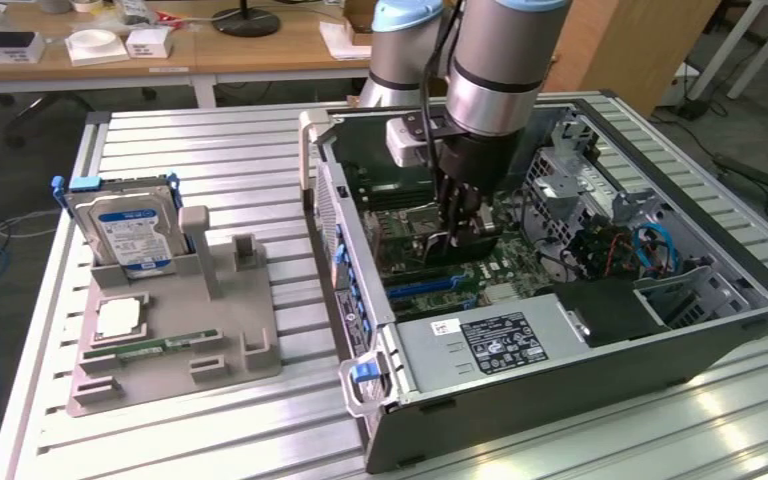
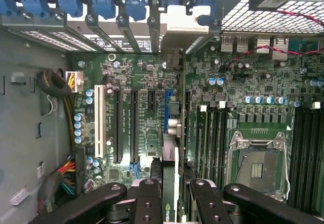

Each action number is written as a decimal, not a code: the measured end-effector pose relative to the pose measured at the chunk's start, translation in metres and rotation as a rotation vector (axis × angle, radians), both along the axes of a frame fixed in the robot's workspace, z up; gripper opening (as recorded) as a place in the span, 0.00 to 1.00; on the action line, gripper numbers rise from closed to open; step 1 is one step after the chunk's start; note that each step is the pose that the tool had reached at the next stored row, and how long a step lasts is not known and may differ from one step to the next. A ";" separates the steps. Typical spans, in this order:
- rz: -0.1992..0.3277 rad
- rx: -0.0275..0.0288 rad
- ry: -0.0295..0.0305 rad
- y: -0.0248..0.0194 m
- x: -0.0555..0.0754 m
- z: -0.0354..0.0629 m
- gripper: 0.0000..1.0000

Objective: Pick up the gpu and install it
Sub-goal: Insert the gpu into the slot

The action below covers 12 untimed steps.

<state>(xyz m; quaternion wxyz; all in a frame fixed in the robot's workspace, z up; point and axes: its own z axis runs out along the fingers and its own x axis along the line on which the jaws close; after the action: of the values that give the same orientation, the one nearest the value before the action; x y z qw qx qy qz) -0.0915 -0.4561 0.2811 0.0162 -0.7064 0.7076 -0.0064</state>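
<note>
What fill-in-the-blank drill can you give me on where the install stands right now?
1. The tool is closed on the ____, held edge-on.
2. It hangs inside the open computer case, above the green ____.
3. On the gray holder outside, the hard drive stands ____.
4. The CPU socket looks ____.

Missing: gpu; motherboard; upright; empty

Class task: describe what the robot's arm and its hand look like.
The arm is a thick silver-grey cylinder with pale blue joint caps and a black cable alongside. Its hand is black, with slim fingers built from linked bars studded with round pivot bolts.
</note>
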 end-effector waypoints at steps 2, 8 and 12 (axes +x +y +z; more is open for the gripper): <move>0.000 -0.0009 0.0000 -0.0014 0.000 -0.0001 0.26; 0.000 -0.0024 0.0001 -0.0027 -0.001 -0.0013 0.26; 0.000 -0.0025 0.0003 -0.0026 -0.002 -0.0027 0.26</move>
<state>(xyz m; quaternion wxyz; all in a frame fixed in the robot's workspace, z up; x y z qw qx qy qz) -0.0940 -0.4587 0.2784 0.0152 -0.7064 0.7076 -0.0072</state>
